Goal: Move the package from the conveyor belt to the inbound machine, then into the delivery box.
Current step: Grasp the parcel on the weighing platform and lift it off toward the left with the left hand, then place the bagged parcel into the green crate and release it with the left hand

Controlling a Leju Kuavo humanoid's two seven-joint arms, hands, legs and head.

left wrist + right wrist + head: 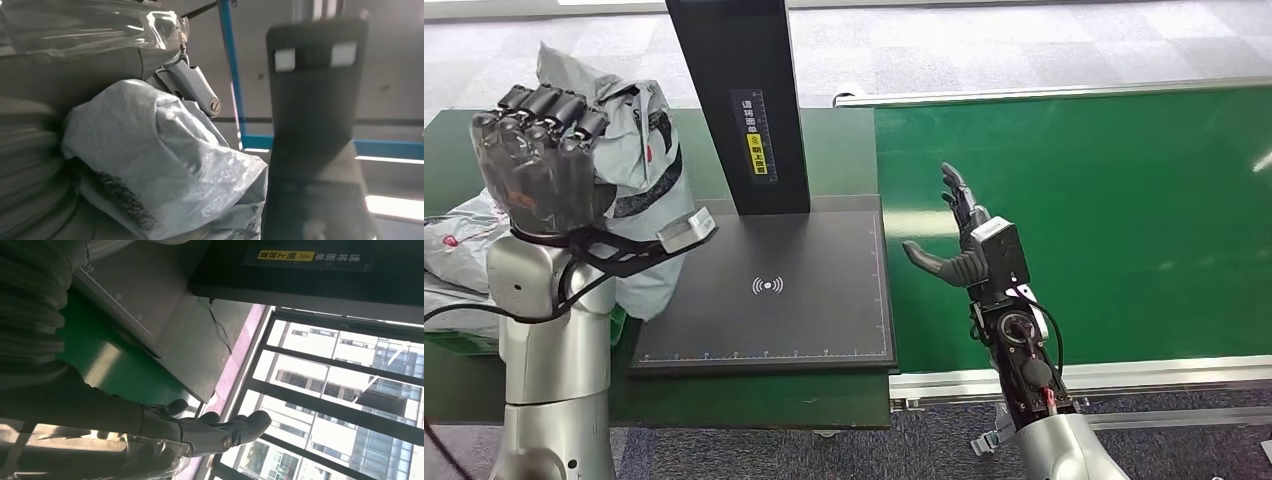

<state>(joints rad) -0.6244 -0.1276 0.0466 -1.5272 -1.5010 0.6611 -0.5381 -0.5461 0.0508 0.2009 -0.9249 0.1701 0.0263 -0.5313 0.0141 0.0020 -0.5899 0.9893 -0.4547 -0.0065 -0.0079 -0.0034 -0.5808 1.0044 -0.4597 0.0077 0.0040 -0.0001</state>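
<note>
Far left, grey bags (454, 240) lie heaped at the edge of the surface (839, 150); just beside them the left hand (539, 160) is up high, fingers curled around the package (639, 150), a crumpled grey bag held clear of the surface (the wrist view shows its wrinkled plastic (165, 170) pressed close against the hand); next along sits the black machine plate (769, 290) with its signal mark, the dark post (739, 100) rising from its back edge; then the green belt (1124, 220); over its near left part hovers the right hand (969, 245), fingers spread wide, thumb out, holding nothing.
</note>
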